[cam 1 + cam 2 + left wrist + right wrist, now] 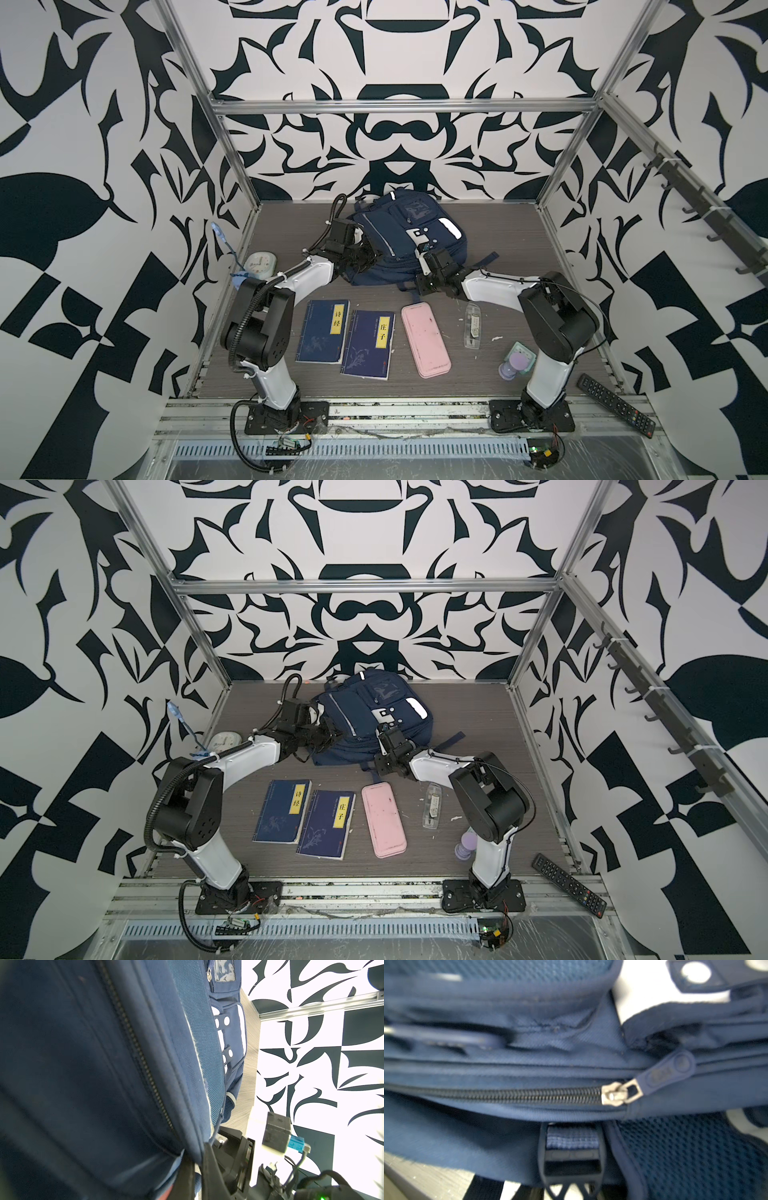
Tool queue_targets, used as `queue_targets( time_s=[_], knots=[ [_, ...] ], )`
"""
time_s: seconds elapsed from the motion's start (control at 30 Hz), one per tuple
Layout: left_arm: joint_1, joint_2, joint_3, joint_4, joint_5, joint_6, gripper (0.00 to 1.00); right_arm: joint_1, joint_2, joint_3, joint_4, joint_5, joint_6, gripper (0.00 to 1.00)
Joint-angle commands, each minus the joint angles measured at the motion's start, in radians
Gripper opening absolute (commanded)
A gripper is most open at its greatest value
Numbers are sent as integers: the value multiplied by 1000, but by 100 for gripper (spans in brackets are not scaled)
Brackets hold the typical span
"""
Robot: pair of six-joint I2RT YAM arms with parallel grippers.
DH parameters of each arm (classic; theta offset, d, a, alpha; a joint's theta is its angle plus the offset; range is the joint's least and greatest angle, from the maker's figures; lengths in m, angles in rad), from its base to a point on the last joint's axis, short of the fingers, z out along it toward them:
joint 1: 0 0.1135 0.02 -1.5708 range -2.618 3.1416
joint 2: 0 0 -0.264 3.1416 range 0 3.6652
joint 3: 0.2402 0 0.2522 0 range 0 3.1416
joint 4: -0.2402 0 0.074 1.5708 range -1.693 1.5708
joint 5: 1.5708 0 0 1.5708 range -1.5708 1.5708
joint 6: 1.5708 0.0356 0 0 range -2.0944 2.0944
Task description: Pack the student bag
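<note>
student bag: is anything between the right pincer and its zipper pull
Nothing visible does. In the right wrist view the zipper pull lies uncovered on the student bag, straight ahead; the right pincer is at its side.

Navy student bag (388, 232); pink case (426, 340); black-white patterned walls (395, 62).

Right tool (422, 253) tips hidden against student bag (399, 232); purple bottle (509, 370) half behind right arm (552, 324).

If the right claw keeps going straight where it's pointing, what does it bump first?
Most likely the student bag: the right gripper points into its side, and the right wrist view shows the zip and silver slider close ahead. Depth is unclear.
</note>
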Motion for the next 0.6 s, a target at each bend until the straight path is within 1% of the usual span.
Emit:
queue_targets(
  time_s=[0.0,0.3,0.57],
  knots=[
    [4,-42,36,34,30,20,0,-16,24,39,12,-2,-19,35],
    [4,-45,28,29,25,23,0,-25,55,42,12,1,-29,34],
    [4,-34,35,29,33,19,0,-25,73,30,43,-8,-6,35]
  ],
)
